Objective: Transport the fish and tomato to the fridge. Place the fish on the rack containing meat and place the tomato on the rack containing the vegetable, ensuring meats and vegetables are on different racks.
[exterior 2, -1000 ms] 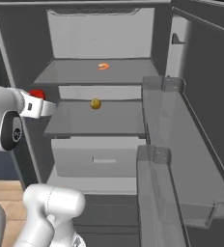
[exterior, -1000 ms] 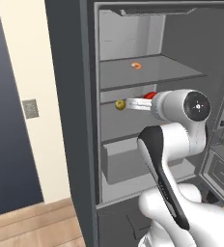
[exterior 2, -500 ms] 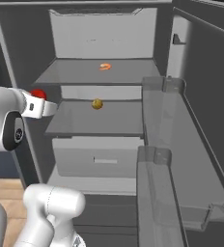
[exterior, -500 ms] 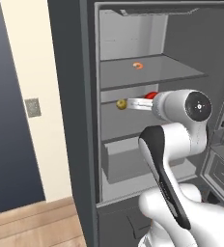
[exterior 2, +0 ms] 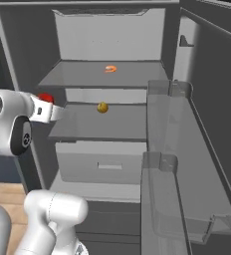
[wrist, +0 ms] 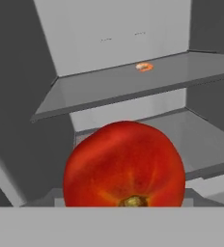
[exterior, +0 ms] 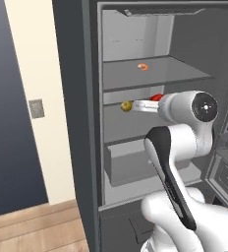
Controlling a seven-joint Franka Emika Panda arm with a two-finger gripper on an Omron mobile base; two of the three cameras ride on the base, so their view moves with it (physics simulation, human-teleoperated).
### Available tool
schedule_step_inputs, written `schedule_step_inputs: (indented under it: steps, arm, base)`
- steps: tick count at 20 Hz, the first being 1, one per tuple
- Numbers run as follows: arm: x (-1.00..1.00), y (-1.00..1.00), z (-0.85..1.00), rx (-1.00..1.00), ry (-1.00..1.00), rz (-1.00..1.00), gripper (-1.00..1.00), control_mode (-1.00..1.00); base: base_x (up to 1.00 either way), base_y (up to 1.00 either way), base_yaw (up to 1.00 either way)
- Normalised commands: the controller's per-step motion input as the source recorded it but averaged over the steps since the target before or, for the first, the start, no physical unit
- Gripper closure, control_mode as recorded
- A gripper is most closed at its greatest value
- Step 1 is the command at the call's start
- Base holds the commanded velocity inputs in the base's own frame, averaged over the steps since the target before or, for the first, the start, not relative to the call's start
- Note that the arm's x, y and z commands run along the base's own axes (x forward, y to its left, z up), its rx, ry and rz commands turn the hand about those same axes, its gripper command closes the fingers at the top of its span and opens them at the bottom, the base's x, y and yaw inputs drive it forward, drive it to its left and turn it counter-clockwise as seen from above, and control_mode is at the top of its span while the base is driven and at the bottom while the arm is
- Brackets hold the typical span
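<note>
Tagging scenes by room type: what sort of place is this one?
Likely a home kitchen: an open fridge with flat shelves and a drawer, food inside, wood flooring and a wall switch beside it.

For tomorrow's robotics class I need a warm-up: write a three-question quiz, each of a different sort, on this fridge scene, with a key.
1. True or false: the tomato is held in the tool.
2. Which shelf of the fridge holds the meat? A upper, B lower, C drawer.
3. Fill in: the vegetable lies on the ____ shelf, the one that the tool reaches toward.

Key: 1 true; 2 A; 3 lower.
</note>
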Motion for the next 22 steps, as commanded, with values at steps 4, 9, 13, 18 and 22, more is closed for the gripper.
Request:
schedule_step_inputs:
  steps: [4, 9, 13, 18, 22]
  arm:
    - [0.54, -0.42, -0.67, 0.0, 0.09, 0.04, 1.0, -1.0]
    - [0.75, -0.27, -0.73, -0.01, 0.01, 0.03, 1.0, -1.0]
    - [0.92, -0.29, -0.59, 0.0, 0.0, 0.01, 1.0, -1.0]
    - [0.9, -0.32, -0.49, 0.0, 0.03, 0.01, 1.0, -1.0]
    - [0.85, -0.13, -0.26, 0.0, 0.17, 0.0, 1.0, -1.0]
  base:
    - [0.0, 0.0, 0.0]
    - [0.0, 0.0, 0.0]
    - [0.0, 0.0, 0.0]
    - [0.0, 0.0, 0.0]
    - [0.0, 0.0, 0.0]
